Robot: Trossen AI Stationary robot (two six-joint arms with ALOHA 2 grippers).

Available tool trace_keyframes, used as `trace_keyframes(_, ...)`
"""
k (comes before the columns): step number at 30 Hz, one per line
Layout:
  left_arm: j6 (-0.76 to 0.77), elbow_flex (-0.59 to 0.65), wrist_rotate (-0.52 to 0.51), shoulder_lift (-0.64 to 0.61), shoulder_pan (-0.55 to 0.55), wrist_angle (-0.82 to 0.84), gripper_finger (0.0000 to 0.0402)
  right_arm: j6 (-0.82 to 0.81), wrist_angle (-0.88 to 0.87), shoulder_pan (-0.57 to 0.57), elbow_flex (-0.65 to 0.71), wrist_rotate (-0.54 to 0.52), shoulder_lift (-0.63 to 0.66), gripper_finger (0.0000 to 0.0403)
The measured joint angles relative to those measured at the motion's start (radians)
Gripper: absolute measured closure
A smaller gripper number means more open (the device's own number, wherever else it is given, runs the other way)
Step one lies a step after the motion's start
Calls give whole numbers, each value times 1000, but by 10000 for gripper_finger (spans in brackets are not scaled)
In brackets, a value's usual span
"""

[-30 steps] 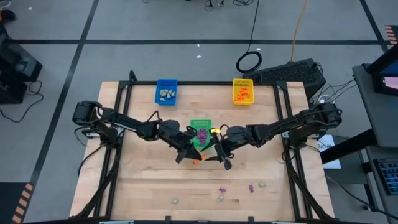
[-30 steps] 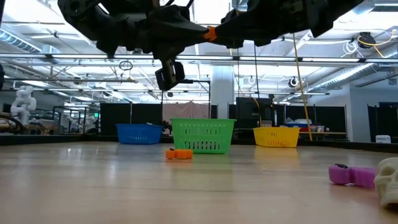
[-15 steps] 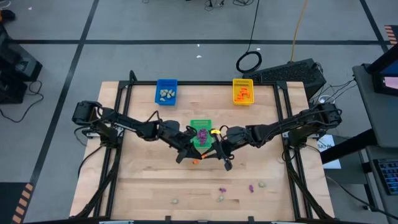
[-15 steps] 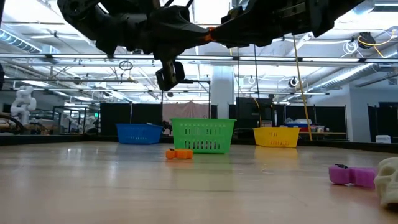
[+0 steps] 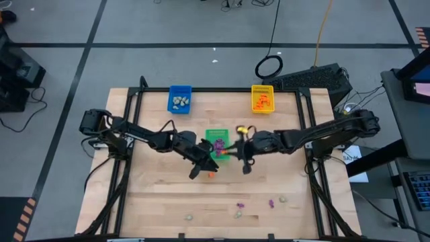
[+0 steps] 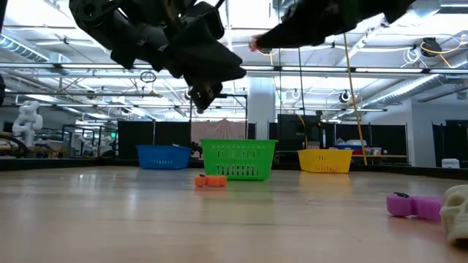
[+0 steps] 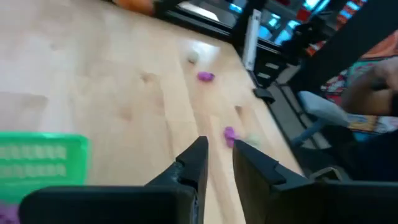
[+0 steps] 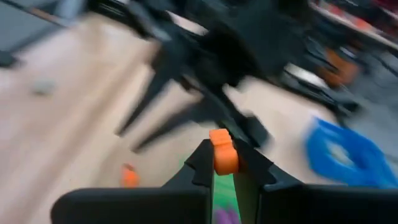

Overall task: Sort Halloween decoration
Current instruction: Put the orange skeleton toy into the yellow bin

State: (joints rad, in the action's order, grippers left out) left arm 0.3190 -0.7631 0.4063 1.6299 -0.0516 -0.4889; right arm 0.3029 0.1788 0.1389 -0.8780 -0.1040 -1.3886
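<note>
Right hand (image 8: 224,163) is clamped on a small orange trinket (image 8: 222,150), fingers pinching it from both sides with most of the piece standing proud above the tips. From above, that hand (image 5: 236,149) sits just at 3 o'clock of the green tray (image 5: 216,136), near the middle of the counter (image 5: 154,202). Left hand (image 7: 219,163) hovers at about 7 o'clock of the same tray, its fingers a narrow gap apart and holding nothing. Purple pieces already lie inside the green tray.

Another orange trinket (image 6: 211,181) lies loose on the counter just in front of the green tray, at roughly 6 o'clock of it. Farther out, toward the near edge, a purple trinket (image 6: 414,205) and a pale one (image 6: 458,211) lie side by side, with a few more scattered along that edge. Blue tray (image 5: 179,99) at 11 o'clock holds pale pieces; yellow tray (image 5: 263,98) at 1 o'clock holds orange ones.

These trinkets look light, rigid and smooth, so they could pop out of a squeeze or roll when nudged. Best hold, I judge, is across the narrow middle, fingers low and square.
</note>
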Motion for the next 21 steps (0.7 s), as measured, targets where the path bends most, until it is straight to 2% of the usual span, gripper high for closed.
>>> trace_keyframes(6, -79, 0, -101, 0, 6, 9, 381, -111, -268, -117, 0, -272, 133, 388)
trace_keyframes(9, -140, 0, -188, 0, 5, 15, 398, -194, -403, -233, 0, -337, 181, 388)
trace_keyframes(15, -231, 0, -333, 0, 22, 21, 401, -320, -543, -538, 0, -330, 169, 388)
trace_keyframes(21, -231, 0, -352, 0, 62, 39, 401, -333, -535, -799, 1, -175, 29, 388)
